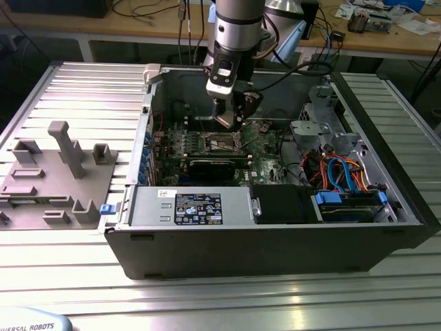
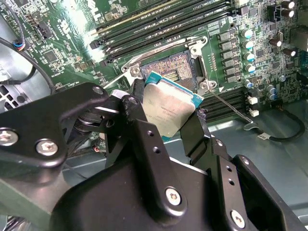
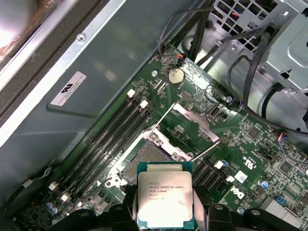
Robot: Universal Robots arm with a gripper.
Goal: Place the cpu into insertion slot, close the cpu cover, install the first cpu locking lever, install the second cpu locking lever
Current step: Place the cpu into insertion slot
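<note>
**CPU (image 3: 165, 195): step 1 of 4, held over the insertion slot (image 3: 144, 161), not seated.**
Chip clamped by its edges btwn gripper (image 3: 165, 214) fingers, seen in both wrist views. It looks clear of the socket pins. CPU cover (image 3: 190, 115) stands open and the locking lever (image 2: 228, 107) is unlatched. In the exterior view the arm hangs at approx 12 o'clock of the slot, inside the PC case (image 1: 275, 241). Blue/orange cables (image 1: 341, 172) at 3 o'clock, grey fixture tray (image 1: 48, 186) at 9 o'clock, well apart. Judgement: seating calls for chip level, squared to rim, straight descent w/ no sideways drag.
</note>
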